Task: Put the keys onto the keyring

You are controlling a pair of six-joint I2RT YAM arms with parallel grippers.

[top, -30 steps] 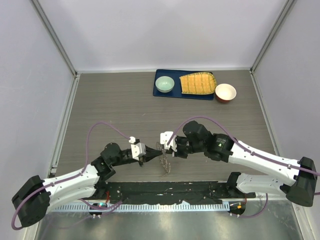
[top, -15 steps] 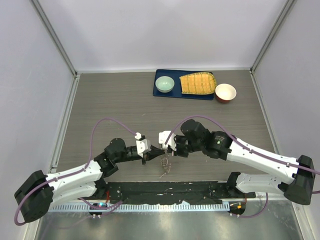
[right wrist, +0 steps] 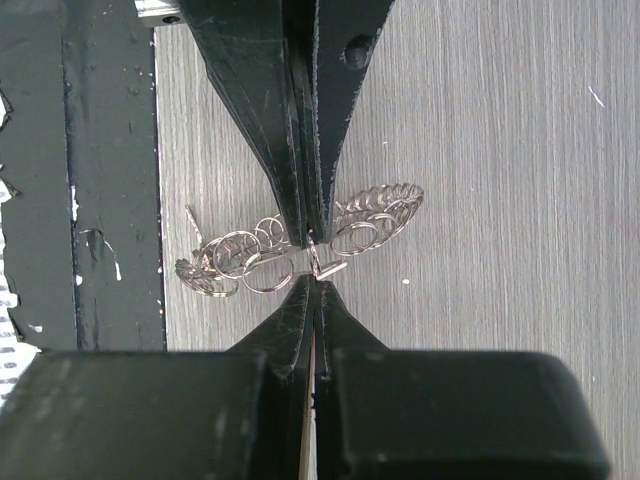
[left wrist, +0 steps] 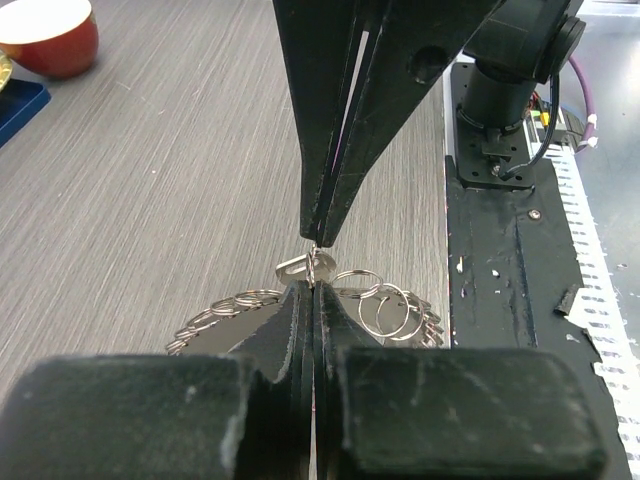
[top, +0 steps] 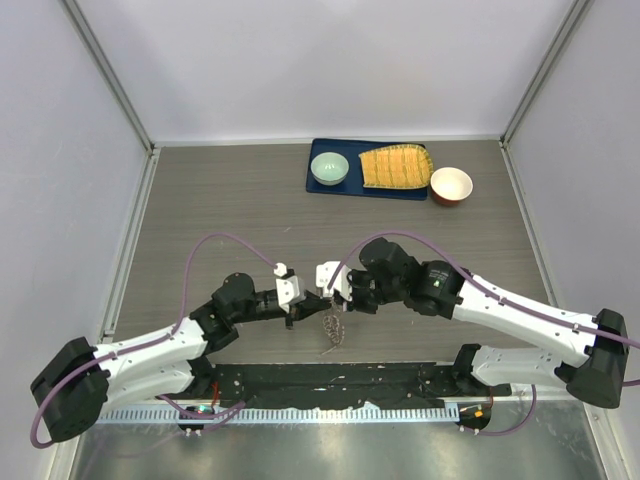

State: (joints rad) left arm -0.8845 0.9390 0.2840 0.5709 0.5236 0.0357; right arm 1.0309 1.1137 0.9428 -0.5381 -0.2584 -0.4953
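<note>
Evidently both jaws are pinched shut: left gripper and right gripper meet tip to tip, lower centre of the overhead frame, key between these 2, at the keyring; whose grip holds it, unclear.

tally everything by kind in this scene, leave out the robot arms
bowls: 2 (pale green ceramic bowl, red bowl with white inside)
dark blue rectangular tray: 1
yellow ribbed woven mat: 1
silver metal keyring fringed with small rings: 1
key: 1
total: 6
</note>
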